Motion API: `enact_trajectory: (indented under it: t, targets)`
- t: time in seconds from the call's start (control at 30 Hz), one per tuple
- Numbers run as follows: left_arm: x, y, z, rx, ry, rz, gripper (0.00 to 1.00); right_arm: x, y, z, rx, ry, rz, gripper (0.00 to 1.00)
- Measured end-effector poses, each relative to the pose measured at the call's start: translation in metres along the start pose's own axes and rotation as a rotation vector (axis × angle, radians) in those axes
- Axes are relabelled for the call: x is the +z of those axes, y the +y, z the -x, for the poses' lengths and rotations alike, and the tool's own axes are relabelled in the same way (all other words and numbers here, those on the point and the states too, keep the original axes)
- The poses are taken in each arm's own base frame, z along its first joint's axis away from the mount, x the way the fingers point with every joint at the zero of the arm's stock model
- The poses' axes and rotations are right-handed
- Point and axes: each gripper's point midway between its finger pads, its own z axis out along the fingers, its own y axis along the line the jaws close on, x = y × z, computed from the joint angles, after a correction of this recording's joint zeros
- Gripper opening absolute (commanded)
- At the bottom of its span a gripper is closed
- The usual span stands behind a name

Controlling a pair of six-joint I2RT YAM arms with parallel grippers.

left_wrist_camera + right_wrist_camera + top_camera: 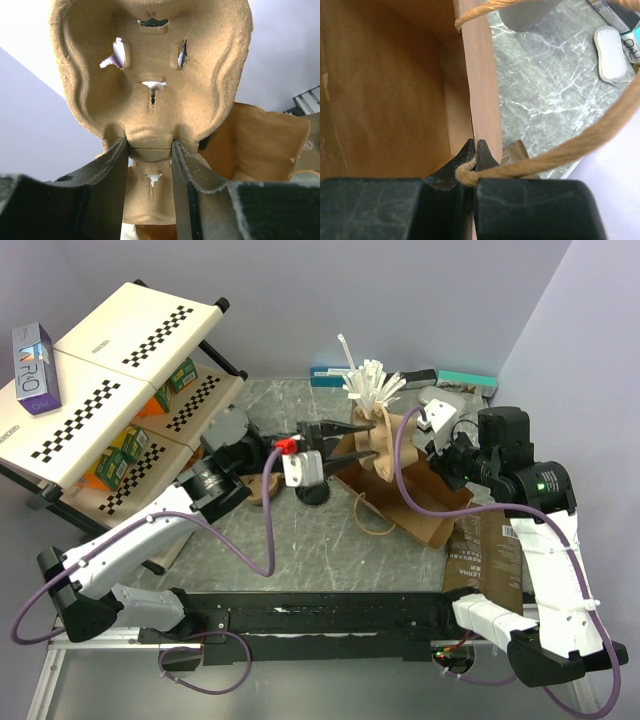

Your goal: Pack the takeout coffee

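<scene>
Carrier [376,443] of brown pulp hangs tilted in the top view, pinched by the left end effector [343,432] at the edge nearest its fingers. Just beyond that end effector stands a bunch of white sticks [368,380]. Just behind it, toward its wrist, a black disc that looks like the lid [316,494] lies on the table [300,550]. The white cup cannot be made out in any view. The right end effector [437,452] is at the rim of the brown bag [432,515], which spreads below it and toward the left arm. A shelf [120,370] stands well off behind the left arm. From the left wrist, the left end effector [150,145] is closed on the carrier [150,65], both jaws pressed against the narrow ridge at its middle, and the bag [260,145] shows past the right finger. From the right wrist, the right end effector [474,147] is clamped shut on the bag [385,90] wall. The twine handle [570,150] crosses its tips, with the bag's inside on one side and marbled table [545,100] on the other.
</scene>
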Motion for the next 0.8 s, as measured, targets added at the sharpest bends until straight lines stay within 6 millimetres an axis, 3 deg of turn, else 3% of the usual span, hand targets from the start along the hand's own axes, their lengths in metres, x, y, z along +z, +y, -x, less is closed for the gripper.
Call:
enact_trajectory:
  t: [0.2,0.37,0.8]
  targets:
    - [0.013,-0.024,-0.032,-0.017,-0.001,-0.017,0.01,0.0,-0.001,0.002,-0.002,-0.006,-0.004,0.0]
    - [0.011,-0.035,-0.062,-0.053,0.05,0.007,0.01,-0.001,-0.002,0.003,-0.004,-0.013,-0.01,0.0]
    - [-0.001,-0.039,-0.074,-0.077,0.088,0.057,0.01,0.0,-0.003,0.002,-0.006,-0.012,-0.02,0.0]
